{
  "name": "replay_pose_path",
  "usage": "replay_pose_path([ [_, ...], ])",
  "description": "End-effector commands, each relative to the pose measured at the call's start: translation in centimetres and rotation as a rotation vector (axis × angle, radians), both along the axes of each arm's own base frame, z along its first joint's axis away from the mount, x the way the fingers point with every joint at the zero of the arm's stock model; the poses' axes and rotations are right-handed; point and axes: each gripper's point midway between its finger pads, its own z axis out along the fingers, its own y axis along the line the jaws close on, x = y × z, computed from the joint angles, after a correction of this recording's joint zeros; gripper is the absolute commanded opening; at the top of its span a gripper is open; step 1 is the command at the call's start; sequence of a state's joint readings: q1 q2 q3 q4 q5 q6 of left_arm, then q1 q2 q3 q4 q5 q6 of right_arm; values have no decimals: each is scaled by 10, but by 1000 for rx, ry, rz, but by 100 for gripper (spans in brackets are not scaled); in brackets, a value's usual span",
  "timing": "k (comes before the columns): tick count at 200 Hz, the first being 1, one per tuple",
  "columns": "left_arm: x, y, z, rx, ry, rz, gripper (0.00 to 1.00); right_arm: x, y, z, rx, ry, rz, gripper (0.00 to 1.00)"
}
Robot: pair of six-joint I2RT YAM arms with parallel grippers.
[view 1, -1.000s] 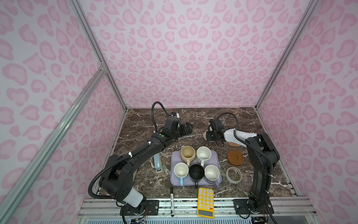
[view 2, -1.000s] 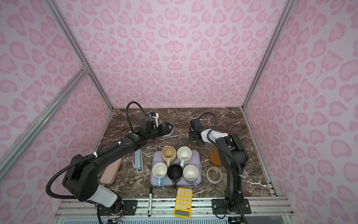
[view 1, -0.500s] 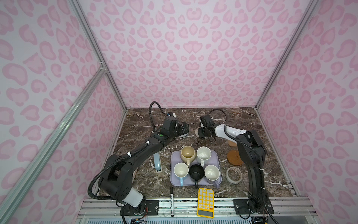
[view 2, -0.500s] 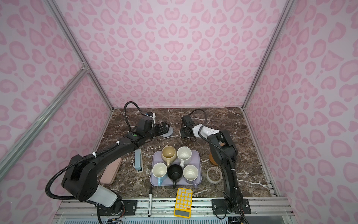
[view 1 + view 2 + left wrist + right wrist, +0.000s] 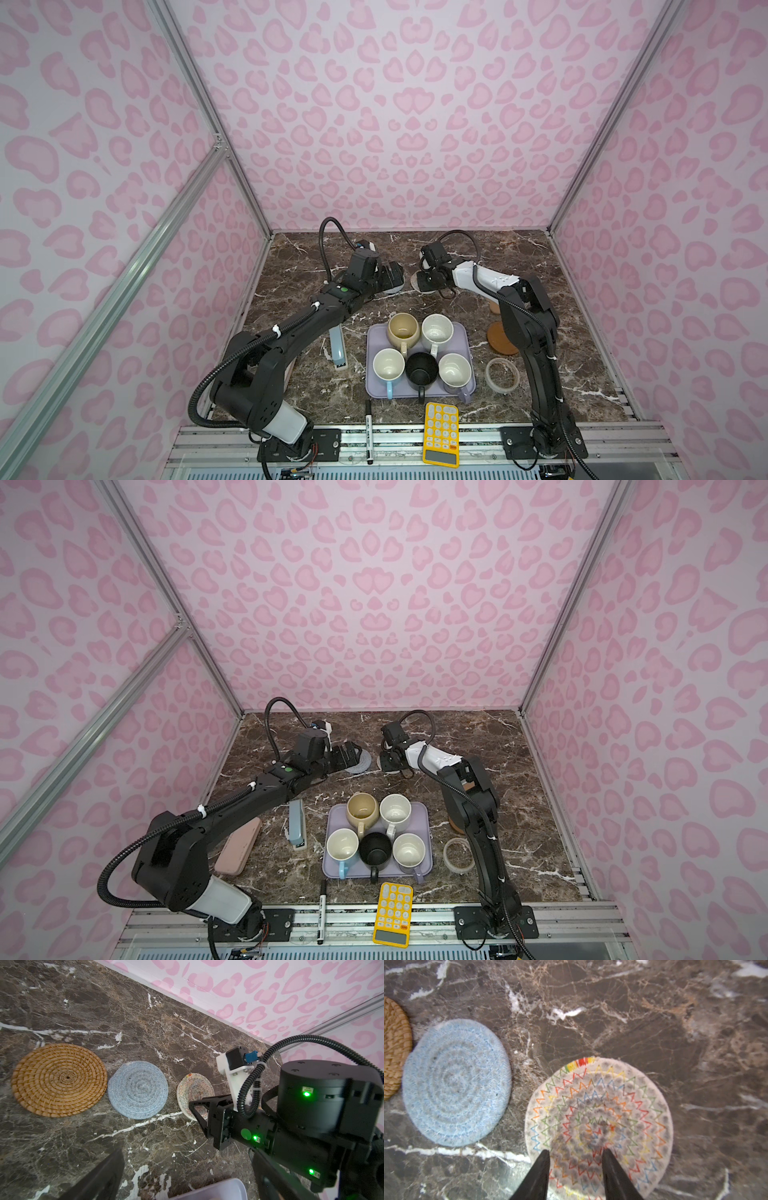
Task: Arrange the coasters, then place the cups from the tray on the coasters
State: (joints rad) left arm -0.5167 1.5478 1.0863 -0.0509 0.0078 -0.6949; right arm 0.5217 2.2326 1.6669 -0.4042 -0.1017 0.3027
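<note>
Three coasters lie in a row at the back: woven orange-tan (image 5: 59,1079), grey-blue (image 5: 138,1089) and cream with coloured zigzags (image 5: 599,1124). My right gripper (image 5: 575,1152) is open, its fingertips apart over the cream coaster (image 5: 414,282); I cannot tell if they touch it. My left gripper (image 5: 187,1153) hangs wide open and empty above the table near the grey-blue coaster (image 5: 361,764). The amber disc (image 5: 498,338) and the flower-shaped coaster (image 5: 494,307) sit right of the tray (image 5: 374,332). The tray holds beige (image 5: 402,330), white speckled (image 5: 437,331), light blue (image 5: 388,365), black (image 5: 421,370) and lavender (image 5: 455,370) cups.
A tape ring (image 5: 502,375) lies right of the tray. A yellow calculator (image 5: 441,432) and a marker (image 5: 368,428) rest at the front edge. A blue-grey stapler (image 5: 337,349) lies left of the tray, with a pink case (image 5: 237,845) under the left arm.
My right gripper has moved left along the back, and the cream coaster has come with it, ending beside the grey-blue one. The left gripper has drawn back a little to the left.
</note>
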Motion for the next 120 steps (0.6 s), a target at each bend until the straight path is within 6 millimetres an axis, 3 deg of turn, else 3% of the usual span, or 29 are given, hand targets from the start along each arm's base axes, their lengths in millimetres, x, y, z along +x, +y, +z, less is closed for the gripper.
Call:
replay_pose_path([
  [1,1,2,5,3,-18,5,98,-16,4,-15,-8,82,37,43],
  [66,-1,4,7,2,-21,6,98,-3,4,10,-14,37,34,43],
  [95,-5,5,12,-3,-30,3,98,-3,-3,37,-25,-21,21,44],
  [120,-10,5,23,-21,-50,-10,98,-10,-10,65,-9,-70,15,53],
])
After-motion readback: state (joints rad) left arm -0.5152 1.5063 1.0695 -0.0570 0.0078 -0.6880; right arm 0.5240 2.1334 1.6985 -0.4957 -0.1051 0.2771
